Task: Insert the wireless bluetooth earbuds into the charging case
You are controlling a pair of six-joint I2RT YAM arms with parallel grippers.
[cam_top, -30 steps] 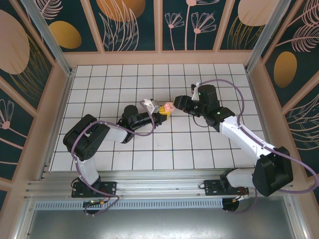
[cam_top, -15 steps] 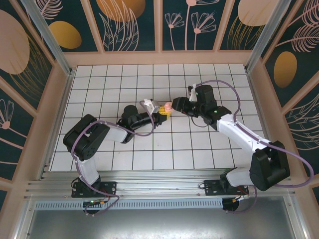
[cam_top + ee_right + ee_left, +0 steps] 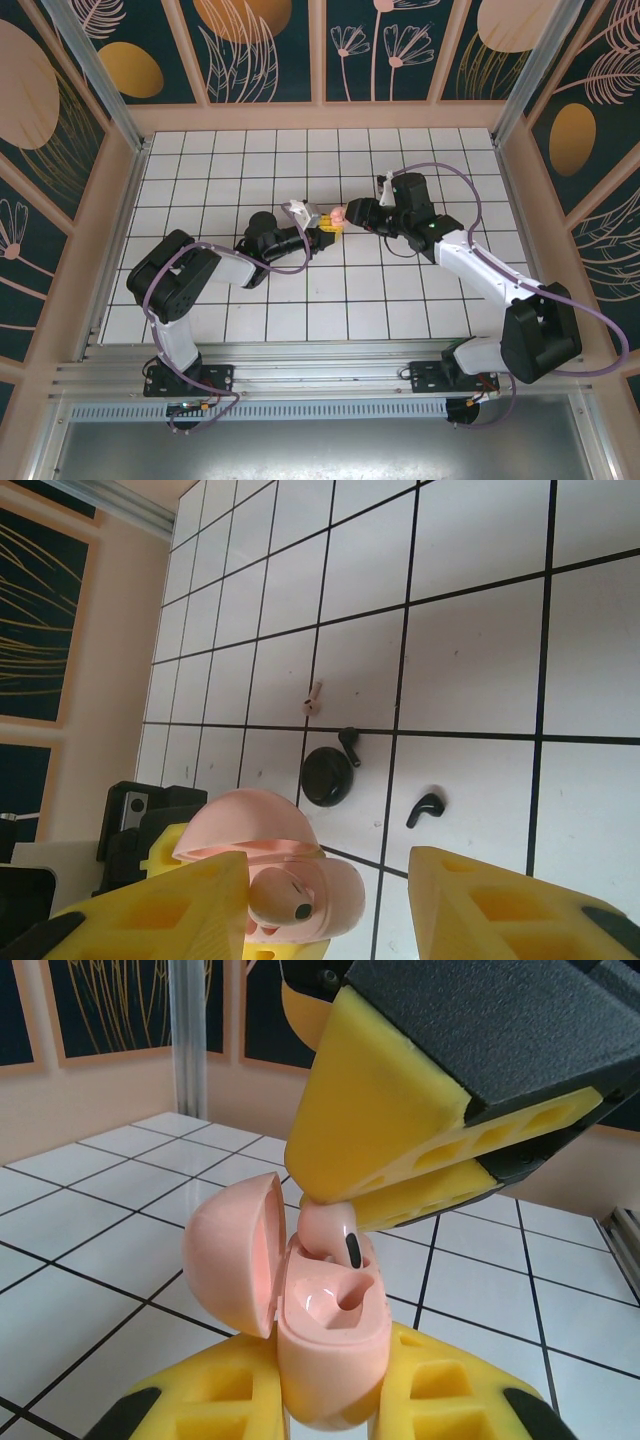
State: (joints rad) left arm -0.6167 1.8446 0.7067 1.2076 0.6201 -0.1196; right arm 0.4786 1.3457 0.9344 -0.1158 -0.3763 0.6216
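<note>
Carefully, then: nearest to me, my left gripper [image 3: 335,1400] is clamped shut on the lower body of the charging case [image 3: 330,1330], which stands upright between its yellow fingers, lid [image 3: 235,1255] hinged open to one side. That is the right place to hold it, I think: low, leaving lid and wells free. The case looks like glossy hard plastic, light and slippery, so it needs a firm squeeze.

Just above, the pink earbud [image 3: 330,1232] sits at the mouth of a well, not yet seated by my reckoning. It is tiny, smooth and rigid. I would take it by the rounded head and leave the stem free to slide in.

My right gripper [image 3: 330,860] is over it. The left wrist view suggests the bud is tucked between the fingers, while the right wrist view shows them apart with one finger touching it, so I am not pinching it.

Farther off, the right wrist view adds the worktop [image 3: 480,660] beyond: a black round piece [image 3: 325,777], a black earbud [image 3: 427,808], and a small pale bit [image 3: 313,697] too small to identify.
</note>
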